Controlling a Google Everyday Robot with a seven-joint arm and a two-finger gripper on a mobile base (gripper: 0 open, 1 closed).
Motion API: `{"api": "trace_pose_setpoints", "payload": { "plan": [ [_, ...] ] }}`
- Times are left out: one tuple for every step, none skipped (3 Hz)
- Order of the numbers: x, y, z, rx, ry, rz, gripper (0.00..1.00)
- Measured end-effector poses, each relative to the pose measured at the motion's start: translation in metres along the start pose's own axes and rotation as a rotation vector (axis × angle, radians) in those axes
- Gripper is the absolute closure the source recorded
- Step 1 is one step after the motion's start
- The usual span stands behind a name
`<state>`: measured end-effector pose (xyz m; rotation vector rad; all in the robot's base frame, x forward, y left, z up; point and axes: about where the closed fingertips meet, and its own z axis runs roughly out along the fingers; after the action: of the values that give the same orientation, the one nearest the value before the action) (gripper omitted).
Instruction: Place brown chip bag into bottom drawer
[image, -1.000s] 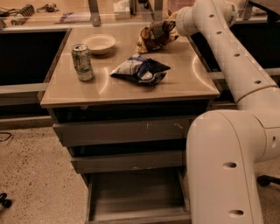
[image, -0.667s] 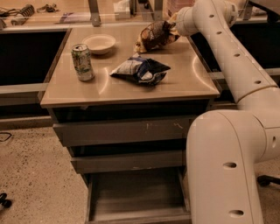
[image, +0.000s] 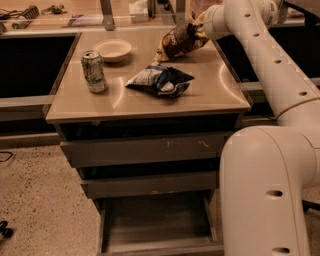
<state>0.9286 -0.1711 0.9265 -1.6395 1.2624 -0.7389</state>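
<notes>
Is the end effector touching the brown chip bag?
Touching. Camera view: the end effector, at the tabletop's back right, meets the brown chip bag's raised right end with no gap.

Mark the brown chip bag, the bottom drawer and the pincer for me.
brown chip bag (image: 176, 42), camera view, middle of its dark face.
bottom drawer (image: 155, 220), camera view, bare floor of the open drawer.
pincer (image: 200, 25), camera view, its tip, at the bag's right end.
</notes>
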Motion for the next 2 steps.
{"api": "trace_pose_setpoints", "payload": {
  "plan": [
    [-0.007,-0.025,-0.026,0.048,-0.016,-0.021,1.00],
    [-0.022,-0.059,-0.057,0.117,-0.037,-0.059,1.00]
  ]
}}
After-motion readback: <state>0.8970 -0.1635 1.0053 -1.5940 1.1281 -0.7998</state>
